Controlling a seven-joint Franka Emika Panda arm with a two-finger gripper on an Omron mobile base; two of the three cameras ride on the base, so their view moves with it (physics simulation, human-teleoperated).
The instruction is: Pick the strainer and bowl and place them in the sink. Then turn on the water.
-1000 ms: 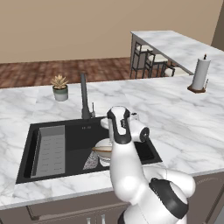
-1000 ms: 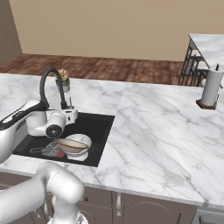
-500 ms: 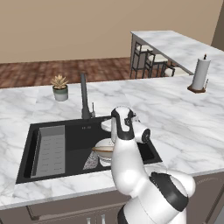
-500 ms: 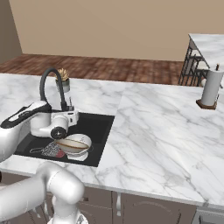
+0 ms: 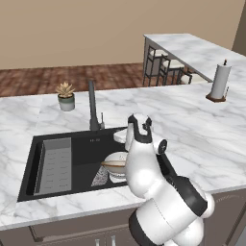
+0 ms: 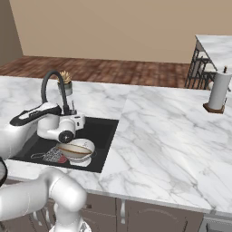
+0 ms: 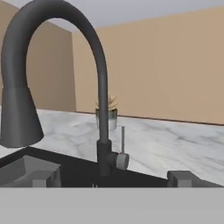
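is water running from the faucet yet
No, the faucet spout in the hand view has no blue stream under it, and its lever stands upright.

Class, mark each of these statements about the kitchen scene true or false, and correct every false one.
1. The bowl lies in the sink. True.
2. Water is running from the faucet. False: no stream shows at its spout.
3. The strainer rests on the counter beside the paper towel roll. False: it lies in the sink next to the bowl.
4. The gripper is open and holds nothing. True.
5. A potted plant stands on the counter behind the sink. True.
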